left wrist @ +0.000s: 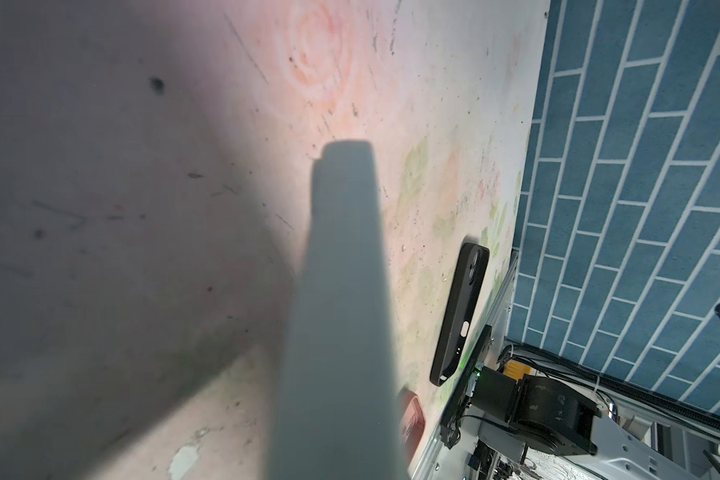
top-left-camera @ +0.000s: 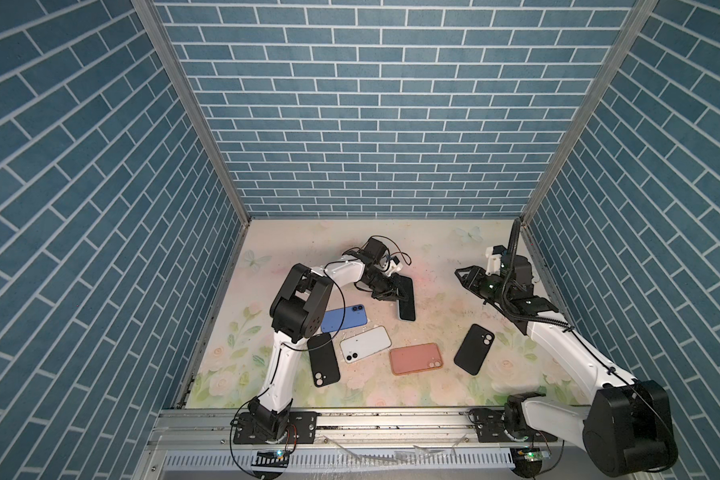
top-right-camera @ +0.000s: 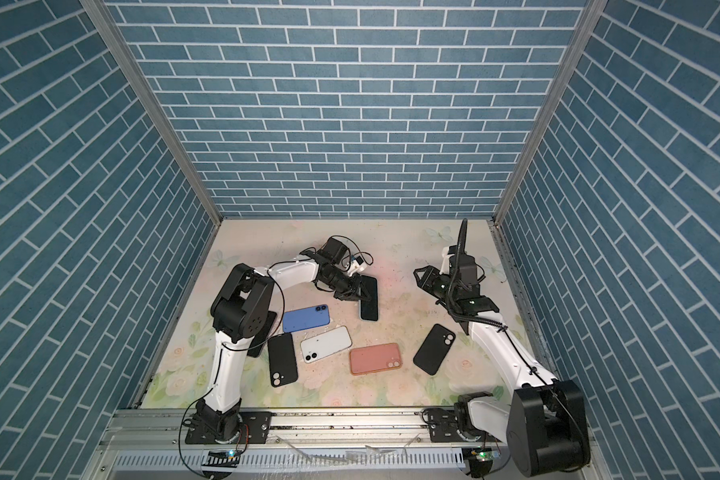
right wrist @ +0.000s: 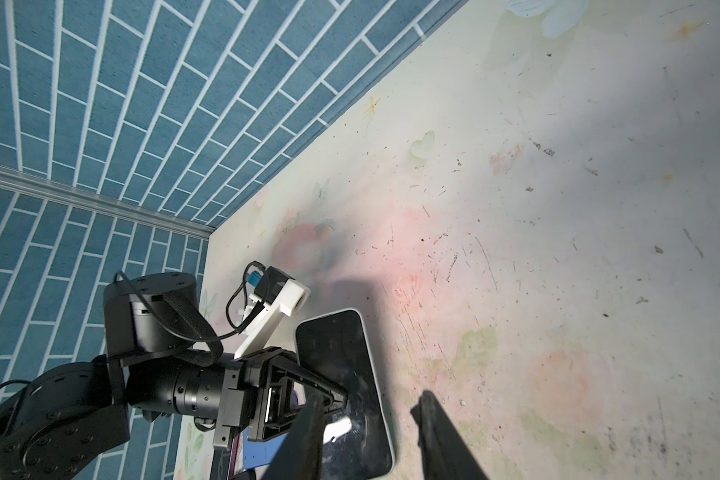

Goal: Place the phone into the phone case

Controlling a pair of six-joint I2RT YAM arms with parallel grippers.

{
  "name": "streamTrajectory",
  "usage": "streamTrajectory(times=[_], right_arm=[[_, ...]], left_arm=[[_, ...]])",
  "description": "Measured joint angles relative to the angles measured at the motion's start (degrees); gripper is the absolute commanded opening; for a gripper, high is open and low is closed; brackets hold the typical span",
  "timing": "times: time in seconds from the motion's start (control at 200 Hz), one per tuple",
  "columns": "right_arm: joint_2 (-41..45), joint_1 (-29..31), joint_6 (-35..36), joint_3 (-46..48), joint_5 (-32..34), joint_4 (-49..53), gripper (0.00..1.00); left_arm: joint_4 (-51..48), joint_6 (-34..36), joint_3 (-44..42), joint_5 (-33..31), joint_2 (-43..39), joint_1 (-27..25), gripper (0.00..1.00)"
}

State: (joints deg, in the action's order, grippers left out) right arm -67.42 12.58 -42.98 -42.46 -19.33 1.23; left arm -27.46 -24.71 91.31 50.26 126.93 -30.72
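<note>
A phone (top-left-camera: 408,309) (top-right-camera: 369,309) with a dark screen and pale rim is held tilted off the table by my left gripper, mid-table. My left gripper (top-left-camera: 399,295) (top-right-camera: 364,296) comes in from its left long edge. In the right wrist view one black finger (right wrist: 329,395) rests on the screen of the phone (right wrist: 350,357) and the other finger is hidden. The left wrist view shows the phone (left wrist: 337,291) edge-on as a grey wedge. A black phone case (top-left-camera: 474,349) (left wrist: 458,311) lies back-up to the right. My right gripper (top-left-camera: 462,274) (right wrist: 368,401) hovers open and empty, right of the phone.
Nearer the front lie a blue phone (top-left-camera: 346,318), a white phone (top-left-camera: 366,344), a pink one (top-left-camera: 416,358) and a black one (top-left-camera: 324,361) beside my left arm. Blue brick walls close three sides. A metal rail (top-left-camera: 391,419) runs along the front.
</note>
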Motion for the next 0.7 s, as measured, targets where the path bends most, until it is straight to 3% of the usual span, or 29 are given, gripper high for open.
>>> streamTrajectory(times=[0.48, 0.7], right_arm=[[-1.0, 0.0, 0.0, 0.0, -0.2, -0.3, 0.39], [-0.9, 0.0, 0.0, 0.3, -0.2, -0.3, 0.39]], left_arm=[[-1.4, 1.4, 1.9, -2.6, 1.4, 2.2, 0.42], [-0.5, 1.0, 1.2, -5.1, 1.3, 2.9, 0.57]])
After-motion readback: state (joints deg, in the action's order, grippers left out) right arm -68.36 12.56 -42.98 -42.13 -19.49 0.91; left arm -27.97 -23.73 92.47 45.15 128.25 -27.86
